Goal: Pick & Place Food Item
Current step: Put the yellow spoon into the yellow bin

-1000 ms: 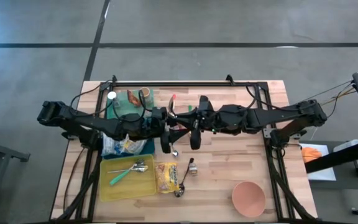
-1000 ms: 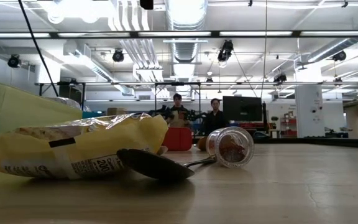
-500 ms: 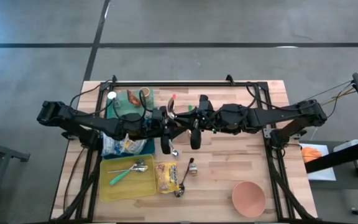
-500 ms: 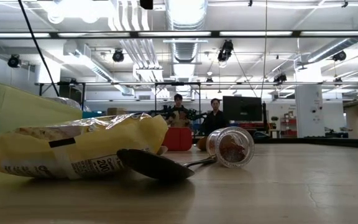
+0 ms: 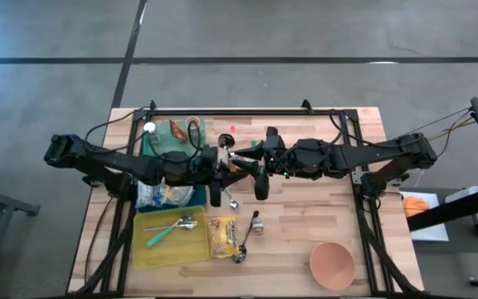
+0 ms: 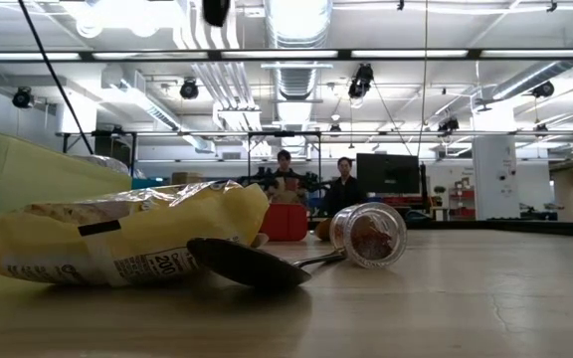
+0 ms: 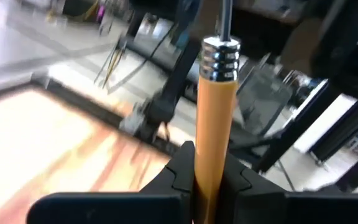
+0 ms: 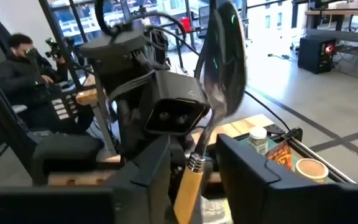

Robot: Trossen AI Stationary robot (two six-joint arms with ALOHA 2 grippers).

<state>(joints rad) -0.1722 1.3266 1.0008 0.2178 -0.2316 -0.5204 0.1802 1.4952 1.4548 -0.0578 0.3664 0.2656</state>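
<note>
gripping the yellow-handled spoon [image 7: 215, 118] by its handle above the counter's [image 5: 322, 208] middle, the left end effector [image 7: 207, 177] was clamped for a handover, while the right end effector's [image 8: 191, 158] fingers stood parted around it, apparently releasing.

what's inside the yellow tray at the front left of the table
The yellow tray holds a green utensil and a metal spoon, lying loose. Nothing covers it from above; what lies beneath them is hidden.
</note>
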